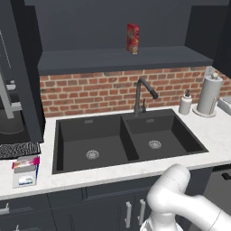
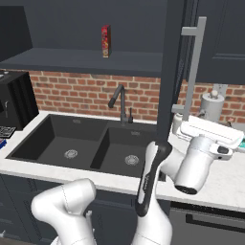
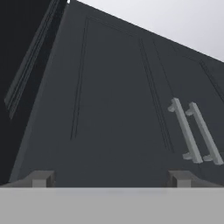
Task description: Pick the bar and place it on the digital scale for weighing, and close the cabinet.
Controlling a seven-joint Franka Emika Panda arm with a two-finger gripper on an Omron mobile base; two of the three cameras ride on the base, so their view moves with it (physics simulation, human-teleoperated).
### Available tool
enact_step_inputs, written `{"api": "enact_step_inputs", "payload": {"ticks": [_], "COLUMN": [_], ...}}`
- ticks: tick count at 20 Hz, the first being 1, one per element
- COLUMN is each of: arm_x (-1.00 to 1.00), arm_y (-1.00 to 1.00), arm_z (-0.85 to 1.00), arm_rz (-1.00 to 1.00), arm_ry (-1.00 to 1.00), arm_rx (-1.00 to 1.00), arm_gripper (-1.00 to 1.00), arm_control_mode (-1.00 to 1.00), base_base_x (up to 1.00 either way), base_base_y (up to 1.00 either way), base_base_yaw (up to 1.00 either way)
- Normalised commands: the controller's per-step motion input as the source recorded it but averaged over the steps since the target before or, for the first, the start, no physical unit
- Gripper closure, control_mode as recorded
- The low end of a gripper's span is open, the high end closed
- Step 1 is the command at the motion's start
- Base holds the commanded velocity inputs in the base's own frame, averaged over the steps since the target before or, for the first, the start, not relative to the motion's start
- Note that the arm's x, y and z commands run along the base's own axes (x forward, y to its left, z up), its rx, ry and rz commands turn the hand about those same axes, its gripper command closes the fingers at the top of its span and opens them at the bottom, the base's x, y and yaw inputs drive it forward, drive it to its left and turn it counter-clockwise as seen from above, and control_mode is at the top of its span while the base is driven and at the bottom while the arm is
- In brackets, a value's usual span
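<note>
My end effector (image 3: pixel 111 179) is carrying nothing. Its two light grey fingertips (image 3: pixel 42 178) are standing wide apart in the hand view, facing a dark panelled door face with a pair of silver bar handles (image 3: pixel 194 132) off to one side.

The small flat pink-magenta wrapped bar (image 1: pixel 25 162) is lying on top of the low white-grey digital scale (image 1: pixel 24 177), at the left end of the white marbled worktop (image 1: pixel 212 131), so I am judging that half done. The wide dark charcoal wall cabinet (image 1: pixel 122 61) is hanging open, with a tall red carton (image 1: pixel 132 38) on its inner shelf.

In the right base view my hand is sitting just beside the open right-hand door (image 2: pixel 173 57), below its long silver handle (image 2: pixel 193 62). The risks are these:
- My open fingers are aiming at smooth panel, so a push near the edge could slide off and leave the door ajar.
- A finger could snag the handle and jerk the door.
- My forearm is working close to the grey paper-towel roll (image 2: pixel 213 106) and could tip it.
- The left-hand door (image 1: pixel 20 67) is open too and is easy to forget.
</note>
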Motion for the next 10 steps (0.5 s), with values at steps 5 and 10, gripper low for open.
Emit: {"api": "enact_step_inputs", "payload": {"ticks": [5,10], "arm_x": [-0.43,-0.56], "arm_y": [-1.0,-0.95], "arm_z": [0.0,-0.03], "arm_rz": [0.08,0.01], "arm_ry": [0.01,0.0], "arm_rx": [0.05,-0.09], "arm_gripper": [-1.0,-1.0], "arm_control_mode": [-1.0,-1.0], "base_base_x": [0.0,0.0], "base_base_y": [0.0,0.0], "base_base_yaw": [0.0,0.0]}}
